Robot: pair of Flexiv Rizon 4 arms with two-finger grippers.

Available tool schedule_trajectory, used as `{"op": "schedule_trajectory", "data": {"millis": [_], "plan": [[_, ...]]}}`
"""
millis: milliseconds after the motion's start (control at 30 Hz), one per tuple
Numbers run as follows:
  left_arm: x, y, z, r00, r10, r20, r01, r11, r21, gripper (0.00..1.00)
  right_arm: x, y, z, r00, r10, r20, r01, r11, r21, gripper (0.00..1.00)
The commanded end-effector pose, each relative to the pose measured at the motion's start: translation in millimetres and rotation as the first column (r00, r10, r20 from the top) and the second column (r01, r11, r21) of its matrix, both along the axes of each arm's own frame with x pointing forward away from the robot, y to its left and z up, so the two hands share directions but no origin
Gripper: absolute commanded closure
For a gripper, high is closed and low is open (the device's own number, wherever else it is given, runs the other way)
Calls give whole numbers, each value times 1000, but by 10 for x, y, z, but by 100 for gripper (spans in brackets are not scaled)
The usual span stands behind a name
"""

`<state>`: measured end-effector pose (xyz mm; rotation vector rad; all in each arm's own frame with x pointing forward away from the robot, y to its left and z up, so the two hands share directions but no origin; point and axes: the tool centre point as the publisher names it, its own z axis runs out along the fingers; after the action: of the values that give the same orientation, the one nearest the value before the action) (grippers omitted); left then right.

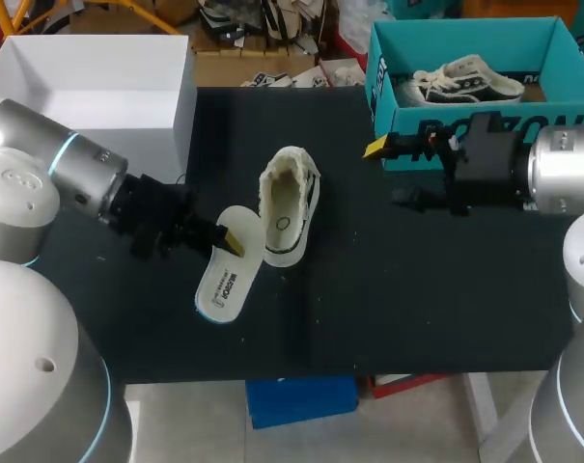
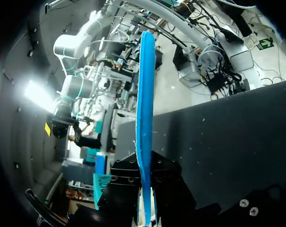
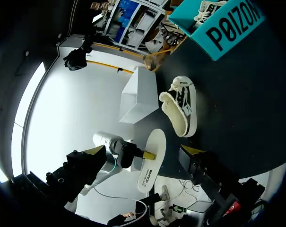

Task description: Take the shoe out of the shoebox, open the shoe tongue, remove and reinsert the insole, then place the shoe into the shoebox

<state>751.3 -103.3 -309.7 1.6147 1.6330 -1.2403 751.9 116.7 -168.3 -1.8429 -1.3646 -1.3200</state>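
1. The black worktop [image 1: 388, 289] is carrying everything, with the left arm coming in from its left side and the right arm from its right.
2. A white box [image 1: 182, 121] is sitting open at the far left corner of the worktop.
3. The teal shoebox [image 1: 380, 82] is standing open at the far right corner. A second shoe [image 1: 465, 82], white with dark panels, is lying inside it.
4. The shoe [image 1: 290, 203] is lying out on the worktop near the middle, well apart from the shoebox. Its pale lined opening is showing from above.
5. The insole [image 1: 229, 275] is out of the shoe, sitting just beside the shoe's nearer end, white on top with a blue underside. Whether it is resting on the worktop cannot be told.
6. The left gripper [image 1: 232, 239] is clamping the insole by its edge. In the left wrist view the blue insole is running edge-on straight out from between the closed-in fingers.
7. The right gripper [image 1: 393, 174] is hanging just in front of the shoebox's front wall. Its fingers are spread wide and gripping nothing.
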Motion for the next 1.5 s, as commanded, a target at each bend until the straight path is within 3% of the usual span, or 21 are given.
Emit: {"op": "schedule_trajectory", "data": {"millis": [33, 367, 700, 1100, 1500], "plan": [[19, -17, -2, 1000, -20, -10, 20, 999, 24, 100, -103, 23, 30, 999, -40, 4, 40, 999, -11, 0], [41, 17, -45, 998, -45, -37, 47, 997, 58, 100, -103, 23, 30, 999, -40, 4, 40, 999, -11, 0], [182, -87, -173, 981, -176, -77, 183, 979, 92, 100, -103, 23, 30, 999, -40, 4, 40, 999, -11, 0], [480, -315, -320, 954, -257, -156, 269, 961, 63, 100, -103, 23, 30, 999, -40, 4, 40, 999, -11, 0], [713, -499, -419, 941, -289, -178, 310, 945, 105, 100, -103, 23, 30, 999, -40, 4, 40, 999, -11, 0]]}}
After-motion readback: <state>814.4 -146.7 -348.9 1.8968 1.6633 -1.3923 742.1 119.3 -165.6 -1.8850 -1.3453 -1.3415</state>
